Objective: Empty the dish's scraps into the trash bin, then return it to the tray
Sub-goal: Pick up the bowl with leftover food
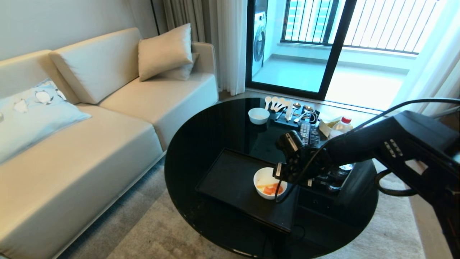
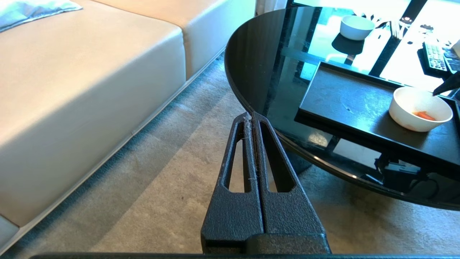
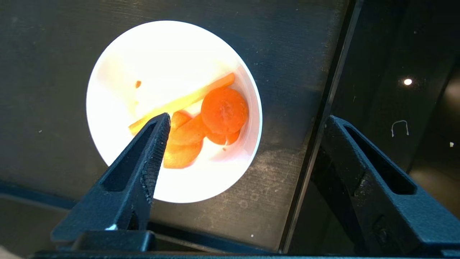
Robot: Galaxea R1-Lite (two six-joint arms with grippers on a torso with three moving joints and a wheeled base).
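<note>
The dish (image 1: 265, 178), a small white bowl, stands on the right end of the black tray (image 1: 230, 180). Orange carrot slices and a pale strip, the scraps (image 1: 272, 189), lie inside it. My right gripper (image 1: 282, 178) hangs open just above the dish's right rim. In the right wrist view one fingertip (image 3: 158, 133) is over the dish (image 3: 143, 64) beside the scraps (image 3: 222, 109). The other finger (image 3: 345, 144) is past the tray's edge (image 3: 323, 108). Nothing is gripped. My left gripper (image 2: 251, 116) is shut and empty, parked over the carpet beside the table. The trash bin is out of view.
The tray lies on a round black glass table (image 1: 201, 136). At the table's back are a second white bowl (image 1: 258, 115), a cutlery stand with spoons (image 1: 291, 115), remote controls (image 1: 309, 133) and a bottle (image 1: 341, 126). A cream sofa (image 1: 90, 136) stands to the left.
</note>
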